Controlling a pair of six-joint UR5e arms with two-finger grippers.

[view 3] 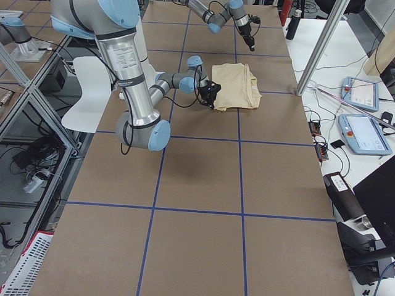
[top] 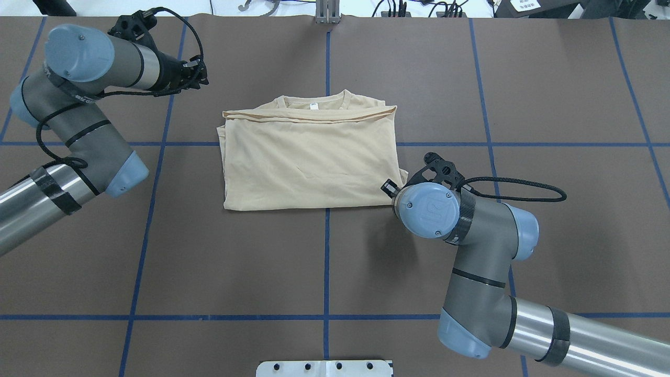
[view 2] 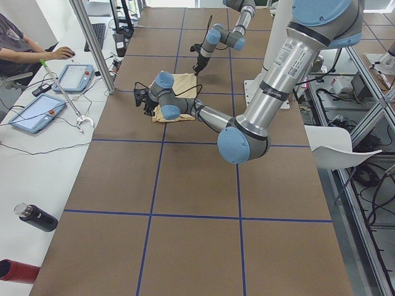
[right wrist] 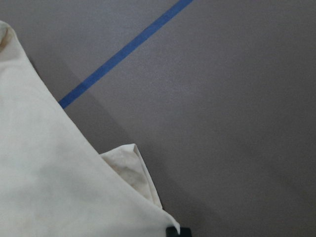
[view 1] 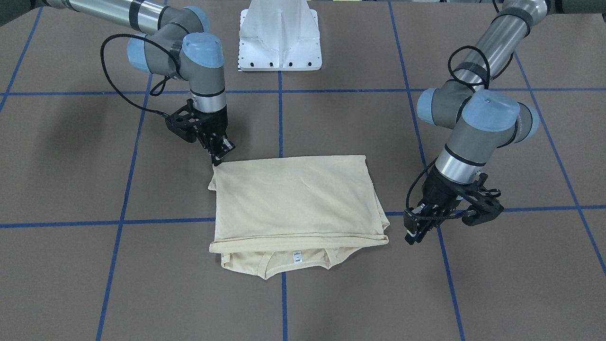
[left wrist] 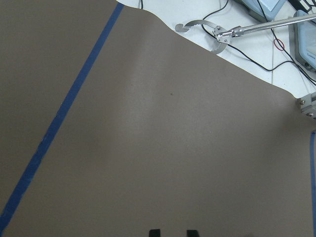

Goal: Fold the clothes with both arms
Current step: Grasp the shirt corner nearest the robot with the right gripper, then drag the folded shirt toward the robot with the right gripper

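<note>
The pale cream shirt (view 1: pixel 293 199) lies folded into a rectangle on the brown table, neck label (view 1: pixel 297 256) and collar showing at the edge away from the robot. My right gripper (view 1: pixel 218 160) points down at the shirt's corner nearest the robot. In the right wrist view its fingertips (right wrist: pixel 177 232) look shut on the tip of that corner of the shirt (right wrist: pixel 49 187). My left gripper (view 1: pixel 413 238) hovers beside the opposite far corner, off the cloth. In the left wrist view its fingertips (left wrist: pixel 154 233) stand slightly apart over bare table. The overhead view shows the shirt (top: pixel 309 157).
The white pedestal base (view 1: pixel 280 38) stands behind the shirt. Blue tape lines (view 1: pixel 279 118) cross the table. A metal grabber tool (left wrist: pixel 217 34) and cables lie past the table edge. A seated person (view 2: pixel 18 49), tablets and a black bottle (view 2: pixel 37 217) are at the side bench.
</note>
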